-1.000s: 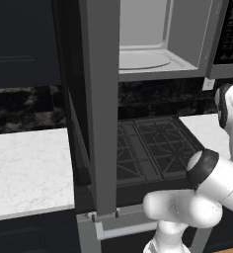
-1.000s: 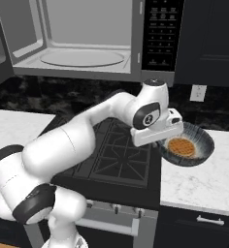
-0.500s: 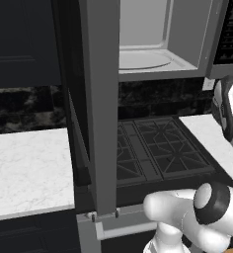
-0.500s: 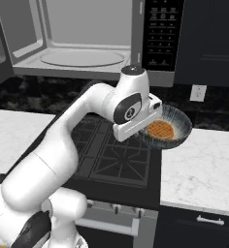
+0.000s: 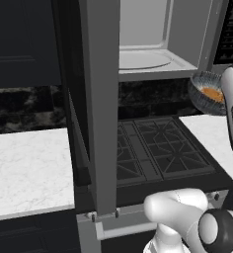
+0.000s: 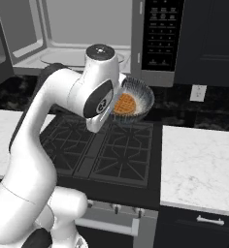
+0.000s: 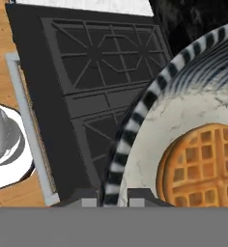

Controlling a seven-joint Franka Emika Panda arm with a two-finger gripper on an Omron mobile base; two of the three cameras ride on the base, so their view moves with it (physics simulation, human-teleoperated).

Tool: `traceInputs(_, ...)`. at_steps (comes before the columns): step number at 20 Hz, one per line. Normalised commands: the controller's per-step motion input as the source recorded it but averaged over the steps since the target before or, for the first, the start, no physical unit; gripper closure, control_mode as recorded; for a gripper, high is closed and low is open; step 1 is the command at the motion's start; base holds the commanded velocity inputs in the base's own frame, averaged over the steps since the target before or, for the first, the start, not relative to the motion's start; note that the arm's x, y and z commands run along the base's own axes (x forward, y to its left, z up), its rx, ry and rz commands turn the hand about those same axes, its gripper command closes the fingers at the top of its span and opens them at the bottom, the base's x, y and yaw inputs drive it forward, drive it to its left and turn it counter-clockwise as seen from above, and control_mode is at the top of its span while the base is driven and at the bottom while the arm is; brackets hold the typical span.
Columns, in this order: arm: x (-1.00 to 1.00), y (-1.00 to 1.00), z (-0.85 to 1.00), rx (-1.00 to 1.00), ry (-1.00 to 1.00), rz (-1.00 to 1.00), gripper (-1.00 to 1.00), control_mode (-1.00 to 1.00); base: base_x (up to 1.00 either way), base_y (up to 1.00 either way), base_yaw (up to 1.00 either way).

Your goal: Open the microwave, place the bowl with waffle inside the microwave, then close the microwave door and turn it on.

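The microwave [image 6: 82,36] stands open above the stove, showing its light grey inside and round turntable [image 5: 140,60]. The microwave door [image 5: 101,99] is swung wide out and I see it edge-on in the left base view. My gripper [image 7: 111,199] is shut on the rim of the bowl [image 6: 137,99], which it holds in the air over the back of the stove, just below the microwave's black button panel [image 6: 160,34]. In the bowl [image 5: 205,92] lies the waffle [image 7: 203,166], orange-brown and round. The waffle [image 6: 124,103] also shows in the right base view.
A black gas stove [image 6: 104,145] lies under the bowl. White marble counters flank it on the right [image 6: 199,162] and on the left [image 5: 27,163]. The open door juts out over the stove's left front. Dark cabinets [image 6: 208,38] stand beside the microwave.
The arm has carried the bowl up and to the left, from above the right counter to over the stove near the microwave's opening. The grip has stayed the same.
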Motion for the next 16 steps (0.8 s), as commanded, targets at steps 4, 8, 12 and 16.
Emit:
traceInputs(4,-0.26,0.99,0.52,-0.05,-0.27,0.39,1.00,-1.00,0.00,0.00,0.00)
traceInputs(8,-0.10,1.00,0.51,-0.09,-0.29,0.22,1.00,-1.00,0.00,0.00,0.00)
traceInputs(12,0.26,0.95,0.75,-0.04,-0.09,0.06,1.00,-1.00,0.00,0.00,0.00)
traceInputs(16,0.72,0.69,0.79,-0.07,0.00,0.00,1.00,-1.00,0.00,0.00,0.00)
